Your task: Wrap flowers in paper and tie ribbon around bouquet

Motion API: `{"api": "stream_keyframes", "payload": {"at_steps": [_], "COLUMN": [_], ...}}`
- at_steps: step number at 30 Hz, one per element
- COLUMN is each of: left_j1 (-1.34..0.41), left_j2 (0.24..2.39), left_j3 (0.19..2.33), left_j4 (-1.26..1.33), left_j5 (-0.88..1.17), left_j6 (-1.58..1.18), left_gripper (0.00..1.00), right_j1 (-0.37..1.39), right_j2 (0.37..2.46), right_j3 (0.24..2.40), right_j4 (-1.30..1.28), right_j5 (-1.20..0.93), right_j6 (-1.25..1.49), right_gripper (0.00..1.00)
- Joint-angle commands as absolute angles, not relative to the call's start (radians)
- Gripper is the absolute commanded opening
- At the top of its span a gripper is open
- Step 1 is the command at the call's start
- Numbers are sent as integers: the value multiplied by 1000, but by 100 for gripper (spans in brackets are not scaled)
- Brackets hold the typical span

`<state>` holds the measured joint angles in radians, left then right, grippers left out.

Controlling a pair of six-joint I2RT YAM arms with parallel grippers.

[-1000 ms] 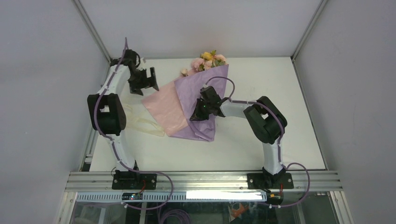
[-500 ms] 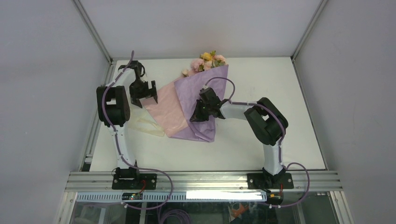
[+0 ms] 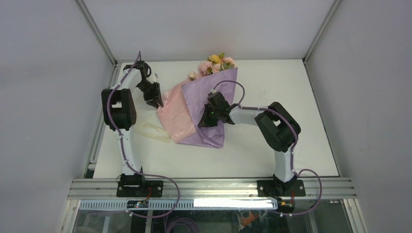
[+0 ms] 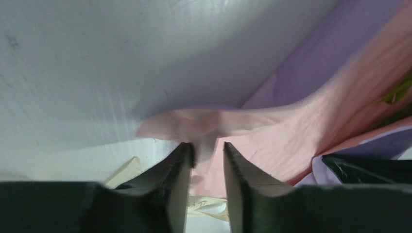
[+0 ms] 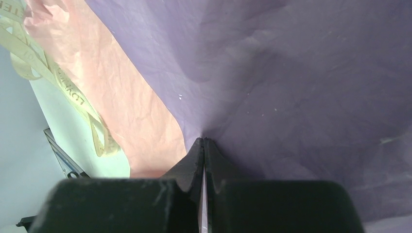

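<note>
Lowered almost straight down, the left pincer (image 3: 158,102) now narrows around the pink corner of the paper (image 3: 182,116); whether it grips is unclear. The crinkly sheet, lilac over pink, lies mid-bench (image 3: 277,82), with the flowers (image 3: 217,63) poking from its far end and the ribbon (image 3: 151,130) at its left. The right pincer (image 3: 203,121), pressed together, pinches a lilac fold.

one paper (image 3: 194,97); one ribbon (image 3: 150,130); one bunch of flowers (image 3: 216,63); two arms (image 3: 118,108) (image 3: 278,127)
</note>
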<state>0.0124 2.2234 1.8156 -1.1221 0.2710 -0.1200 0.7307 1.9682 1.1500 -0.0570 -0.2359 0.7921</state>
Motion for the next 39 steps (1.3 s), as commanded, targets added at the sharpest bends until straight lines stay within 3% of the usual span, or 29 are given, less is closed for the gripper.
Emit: {"api": "stream_keyframes", "payload": {"at_steps": [1,3,8,16,23,33,39], "left_j1": [5,4,3,-135,-327,-433,-489], "left_j2": [2227,2222,2117,1929,2002,2222,2317], "left_j3": [1876,1877,1872,1853,2007,2142,2171], "left_j4": [-1142,-1148,-1155,-1179,-1169,-882,-866], "left_j5": [402,454,543,764,894,708,614], "left_j6": [-82,-85,-62,-45,-137,-327,-290], "left_gripper": [20,0,0,0,0,0,0], "right_j1": [741,741,741,741,741,741,741], "right_j2": [1977,1978,1994,2017,1991,1840,1747], "right_j3": [1109,1111,1119,1124,1089,892,877], "right_j4": [-208,-206,-196,-155,-50,411,415], "right_j5": [-166,-165,-175,-202,-235,-153,-133], "right_j6": [752,755,765,778,798,1020,1086], "right_gripper": [0,0,0,0,0,0,0]}}
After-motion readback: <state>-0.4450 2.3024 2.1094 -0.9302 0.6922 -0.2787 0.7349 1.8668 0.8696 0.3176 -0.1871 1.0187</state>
